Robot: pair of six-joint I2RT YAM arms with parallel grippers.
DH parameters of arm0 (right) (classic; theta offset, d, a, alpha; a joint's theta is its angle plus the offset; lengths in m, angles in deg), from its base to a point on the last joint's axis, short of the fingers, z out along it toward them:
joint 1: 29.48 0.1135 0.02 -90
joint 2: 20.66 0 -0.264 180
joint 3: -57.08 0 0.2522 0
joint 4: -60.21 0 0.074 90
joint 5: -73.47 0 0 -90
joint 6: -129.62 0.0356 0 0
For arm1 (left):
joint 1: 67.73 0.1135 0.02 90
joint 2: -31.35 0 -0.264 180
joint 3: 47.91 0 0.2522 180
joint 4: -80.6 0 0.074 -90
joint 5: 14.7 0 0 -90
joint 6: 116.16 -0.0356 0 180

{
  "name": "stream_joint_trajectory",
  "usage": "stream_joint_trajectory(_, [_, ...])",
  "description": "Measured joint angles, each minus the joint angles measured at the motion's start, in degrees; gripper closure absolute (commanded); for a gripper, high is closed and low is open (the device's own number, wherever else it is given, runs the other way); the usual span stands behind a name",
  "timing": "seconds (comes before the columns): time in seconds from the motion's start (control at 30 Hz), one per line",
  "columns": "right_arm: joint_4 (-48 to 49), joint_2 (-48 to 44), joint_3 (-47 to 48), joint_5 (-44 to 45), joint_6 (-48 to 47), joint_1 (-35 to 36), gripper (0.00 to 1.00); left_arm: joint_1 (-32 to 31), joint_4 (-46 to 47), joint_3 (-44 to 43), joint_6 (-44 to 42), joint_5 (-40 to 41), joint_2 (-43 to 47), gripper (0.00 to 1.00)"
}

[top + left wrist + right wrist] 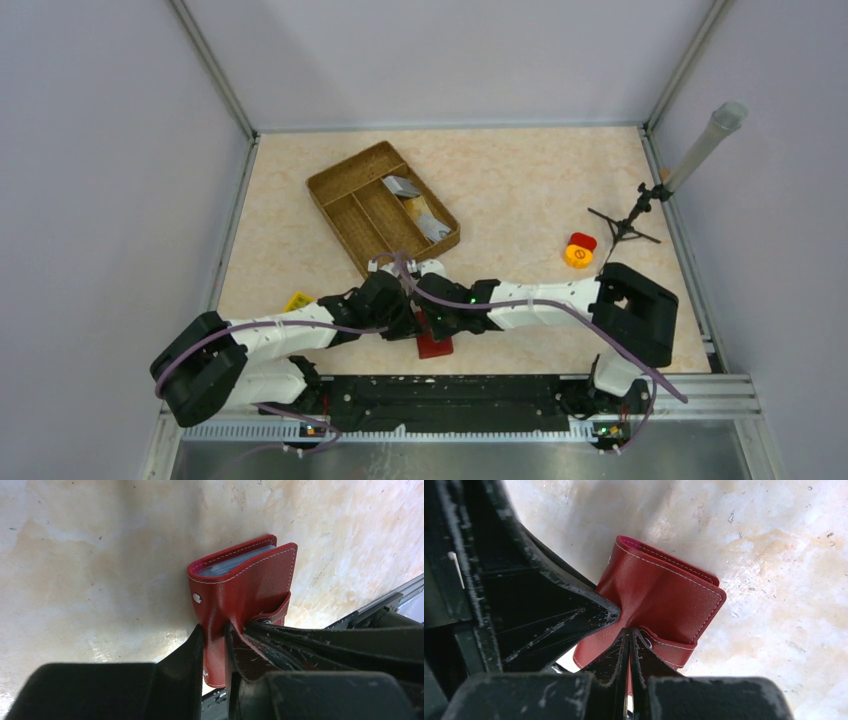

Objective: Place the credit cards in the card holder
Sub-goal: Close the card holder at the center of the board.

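Observation:
The red leather card holder [435, 346] is near the table's front edge, between both grippers. In the left wrist view the holder [245, 580] lies flat, slightly open, with clear sleeves showing inside. My left gripper [214, 640] is shut on the spine side of it. My right gripper [629, 640] is shut on the holder's [664, 595] snap strap. In the top view the two grippers, left [405, 318] and right [425, 322], meet over it. The credit cards, one grey [400, 185] and one tan [425, 210], lie in the wicker tray [345, 190].
A small yellow object [297, 301] lies by the left arm. A yellow and red toy [580, 250] sits at the right, near a small tripod [625, 225] holding a tube. The metal rail [450, 390] runs just in front of the holder.

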Motion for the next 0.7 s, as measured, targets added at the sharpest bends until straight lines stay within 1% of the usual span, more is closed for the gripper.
stream_joint_trajectory(0.23, [13.35,-3.61,-9.25,-12.66,1.14,-6.49,1.0,0.0,0.0,0.0,-0.04,0.02,0.0,0.82])
stream_joint_trajectory(0.43, [26.45,-4.26,-17.18,-22.67,3.8,-11.52,1.0,0.0,0.0,0.0,-0.02,0.02,-0.04,0.82])
stream_joint_trajectory(0.7, [39.56,-1.84,-22.27,-30.38,7.19,-14.73,1.0,0.02,-0.02,-0.02,-0.02,0.0,-0.13,0.82])
